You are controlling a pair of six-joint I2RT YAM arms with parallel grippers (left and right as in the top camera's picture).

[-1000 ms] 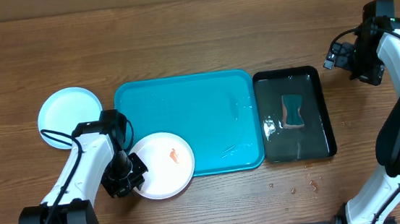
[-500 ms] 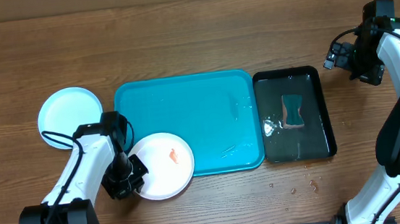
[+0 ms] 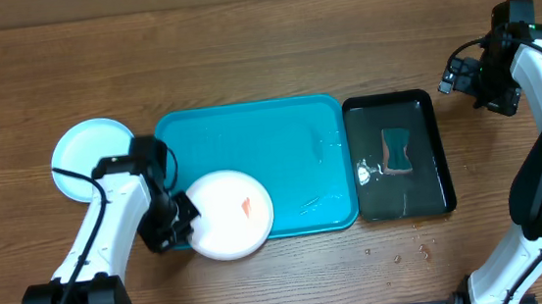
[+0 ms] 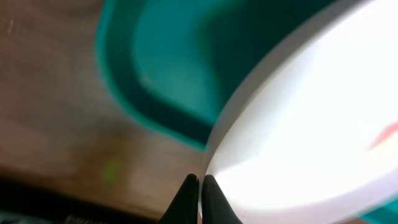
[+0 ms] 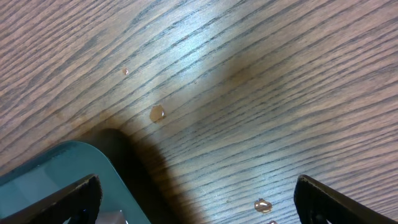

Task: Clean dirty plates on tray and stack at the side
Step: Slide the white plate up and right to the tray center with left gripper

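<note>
overhead / my left gripper (image 3: 181, 226): jaws were pinched shut on the left rim of the white plate (image 3: 229, 217).
overhead / white plate: sat at the near-left corner of the tray (image 3: 250, 134), its near edge hanging over the tray's front rim above the table (image 3: 242, 46). An orange smear (image 3: 247, 206) was right of the plate's centre.
overhead / light blue plate (image 3: 84, 154): lay flat on the table just left of the tray, beyond my left arm.
overhead / my right gripper (image 3: 469, 76): hung over bare table past the far right corner of the black tray (image 3: 433, 148), well apart from both plates.
overhead / black tray: butted against the tray's right side, with a sponge (image 3: 398, 151) in it.
overhead / room: most of the tray floor right of the white plate was bare. There was open wood along the far side, and droplets (image 3: 398, 256) near the front edge.
left wrist / grip: fingertips (image 4: 189, 186) met on the white plate's rim. The plate (image 4: 311, 124) filled the right of the view, with the tray corner (image 4: 168, 68) behind it and the table (image 4: 50, 112) to the left. View was blurred.
right wrist / my right gripper (image 5: 198, 186): fingers were spread wide and held nothing.
right wrist / below: wood grain with droplets (image 5: 157, 113), and a corner of the black tray (image 5: 62, 168) at lower left.
</note>
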